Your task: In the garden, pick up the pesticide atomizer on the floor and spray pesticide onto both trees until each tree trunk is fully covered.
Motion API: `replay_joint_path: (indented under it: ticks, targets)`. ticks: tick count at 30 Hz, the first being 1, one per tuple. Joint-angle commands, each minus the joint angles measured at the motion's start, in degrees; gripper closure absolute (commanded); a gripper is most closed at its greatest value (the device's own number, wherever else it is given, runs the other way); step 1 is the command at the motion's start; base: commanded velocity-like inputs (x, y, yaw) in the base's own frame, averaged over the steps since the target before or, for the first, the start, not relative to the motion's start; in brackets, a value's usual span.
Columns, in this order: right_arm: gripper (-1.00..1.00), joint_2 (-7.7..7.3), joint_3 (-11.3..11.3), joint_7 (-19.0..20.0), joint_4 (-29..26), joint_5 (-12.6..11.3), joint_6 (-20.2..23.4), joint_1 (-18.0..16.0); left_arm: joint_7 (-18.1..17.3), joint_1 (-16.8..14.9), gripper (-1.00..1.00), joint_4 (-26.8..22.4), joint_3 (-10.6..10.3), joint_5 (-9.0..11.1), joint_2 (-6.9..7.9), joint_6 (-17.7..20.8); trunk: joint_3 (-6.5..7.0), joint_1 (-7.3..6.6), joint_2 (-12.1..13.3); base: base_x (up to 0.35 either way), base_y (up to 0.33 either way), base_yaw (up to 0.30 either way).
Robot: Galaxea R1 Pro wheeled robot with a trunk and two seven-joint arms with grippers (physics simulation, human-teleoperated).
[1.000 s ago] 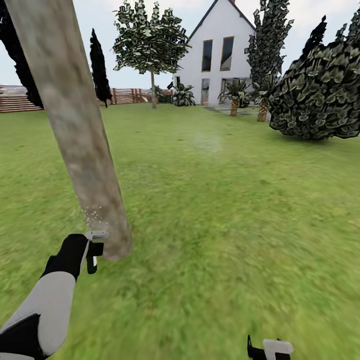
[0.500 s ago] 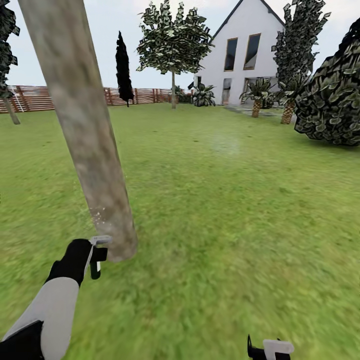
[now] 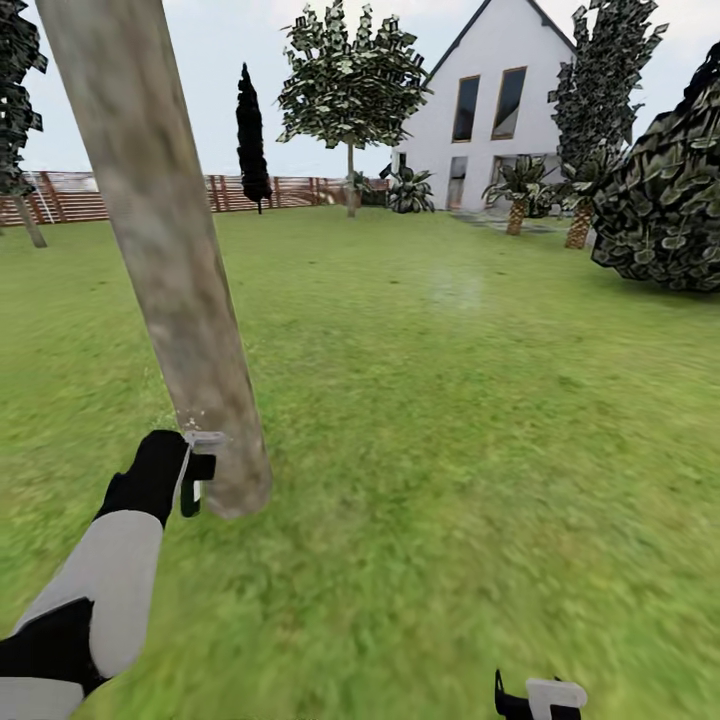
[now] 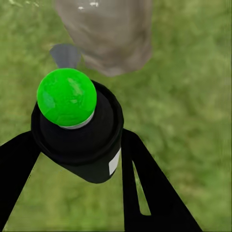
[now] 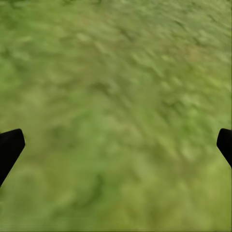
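A thick pale grey-brown tree trunk (image 3: pixel 170 250) leans up through the left of the head view and stands in the grass. My left gripper (image 3: pixel 195 470) is right beside its base, shut on the pesticide atomizer (image 3: pixel 191 490). In the left wrist view the atomizer (image 4: pixel 79 145) is a black bottle with a bright green round top, held between the black fingers (image 4: pixel 145 193), its top towards the trunk's foot (image 4: pixel 111 38). A few pale specks sit on the bark just above the gripper. A second leafy tree (image 3: pixel 350 90) stands far back near the house. My right gripper (image 3: pixel 540 700) hangs open over grass (image 5: pixel 116 96).
Green lawn (image 3: pixel 450 450) spreads to the right and ahead. A big dark bush (image 3: pixel 660 190) is at the right, and a white house (image 3: pixel 500 110) with palm-like plants stands behind. A brown slat fence (image 3: pixel 290 190) closes the back left.
The view swung left over the first half second, then held. My left gripper with the atomizer has risen a little along the trunk's base. The spray specks have thinned.
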Motion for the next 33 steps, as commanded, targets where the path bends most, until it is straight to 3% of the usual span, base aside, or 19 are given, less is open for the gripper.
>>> replay_joint_path:
  ticks: [1,5,25,27,31,33]
  targets:
    - [-1.00,0.00,-0.2,-0.4,0.1,0.6,-0.1,0.0,-0.5,-0.1,1.00,-0.1,-0.3,-0.7,0.13,0.3,-0.05,-0.01,0.0,0.000,0.000,0.258]
    - [-1.00,0.00,-0.2,-0.4,0.1,0.6,-0.1,0.0,-0.6,0.3,1.00,-0.1,-0.7,-0.7,-0.02,0.4,-0.05,-0.01,0.0,0.067,-0.141,0.223]
    - [-1.00,-0.05,-0.2,-0.4,0.1,0.6,-0.1,0.0,-0.5,0.5,1.00,-0.1,-0.8,-0.8,0.02,0.3,-0.05,-0.01,0.0,0.013,-0.268,0.019]
    - [-1.00,-0.01,-0.2,-0.4,0.1,0.6,-0.1,0.0,-0.5,0.5,1.00,-0.1,-0.7,-0.8,0.39,0.3,-0.05,-0.01,0.0,0.000,-0.271,0.262]
    - [-1.00,0.00,-0.2,-0.4,0.1,0.6,-0.1,0.0,-0.5,0.6,1.00,-0.1,-0.4,-0.7,3.70,0.2,-0.05,-0.01,0.0,0.079,-0.255,0.276]
    - [-1.00,0.00,-0.2,-0.4,0.1,0.6,-0.1,0.0,-0.4,0.5,1.00,-0.1,-0.5,-0.6,3.36,0.2,-0.05,-0.01,0.0,0.258,-0.160,0.135]
